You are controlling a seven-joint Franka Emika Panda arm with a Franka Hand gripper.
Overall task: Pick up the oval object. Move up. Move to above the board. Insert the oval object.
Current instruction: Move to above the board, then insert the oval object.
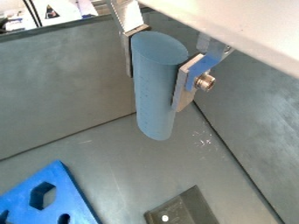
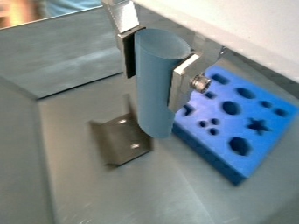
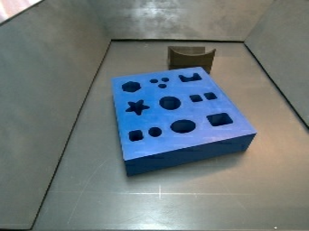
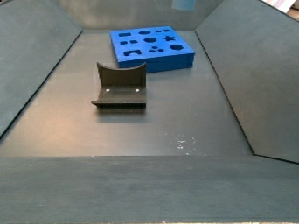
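My gripper [image 1: 158, 74] is shut on the oval object [image 1: 155, 105], a pale grey-blue peg held upright between the silver fingers [image 1: 184, 87], well above the grey floor. Both wrist views show this grip [image 2: 156, 72], with the peg [image 2: 152, 109] hanging below the pads. The board [image 2: 239, 122], a thick bright blue block with shaped holes, lies on the floor off to one side of the peg; a corner of it shows in a wrist view [image 1: 47, 197]. Both side views show the board [image 3: 182, 113] [image 4: 152, 48] but not the gripper; the peg's lower end shows at the top of one.
The fixture [image 2: 117, 140], a dark L-shaped bracket, stands on the floor near the board and below the peg; it also shows in other views [image 1: 181, 210] [image 3: 190, 57] [image 4: 119, 86]. Grey walls [image 4: 228, 79] enclose the floor.
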